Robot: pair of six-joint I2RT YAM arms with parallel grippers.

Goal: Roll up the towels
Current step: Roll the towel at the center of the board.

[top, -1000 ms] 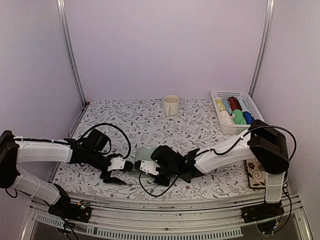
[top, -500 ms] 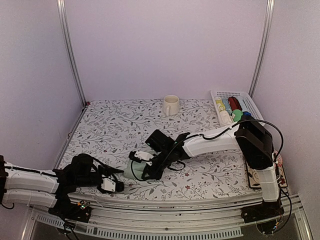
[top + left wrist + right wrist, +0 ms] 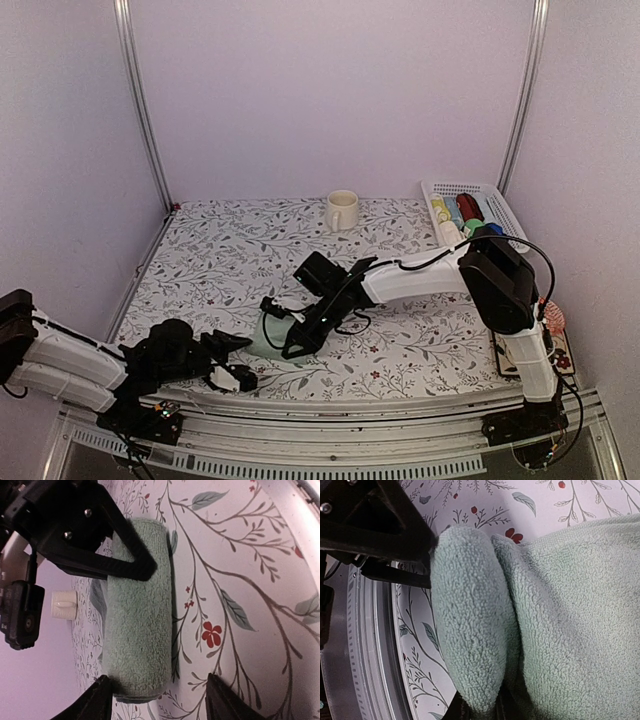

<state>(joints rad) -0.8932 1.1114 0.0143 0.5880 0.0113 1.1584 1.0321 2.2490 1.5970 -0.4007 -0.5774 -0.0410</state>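
Our right gripper (image 3: pixel 286 342) is pinched nearly shut on the sage green towel (image 3: pixel 258 342). Its wrist view shows a thick fold of terry caught between the fingers at the lower edge. From above, the towel sits at 9 o'clock of that gripper and touches it. It lies low on the flowered table (image 3: pixel 220 250), close to the near rail, though we cannot tell whether it rests fully on the cloth or is lifted a little. In the left wrist view its rolled edge already reads as a compact cylinder, but much of the towel still lies flat, so we judge the rolling of this towel to be at an early stage, with the rolled edge being gripped. The next move calls for a firm, steady pinch so the layers do not spring loose, and a clear path past the other arm. Our left gripper (image 3: pixel 157 677) lies at about 7 o'clock of the towel, right at it, with its jaws open and the end of the roll between them. Farther out, a cream mug (image 3: pixel 341 211) stands at roughly 1 o'clock, well apart. A white basket (image 3: pixel 470 188) of coloured rolled cloths sits at 2 o'clock by the right wall. We cannot pick out the cream towel with any certainty.
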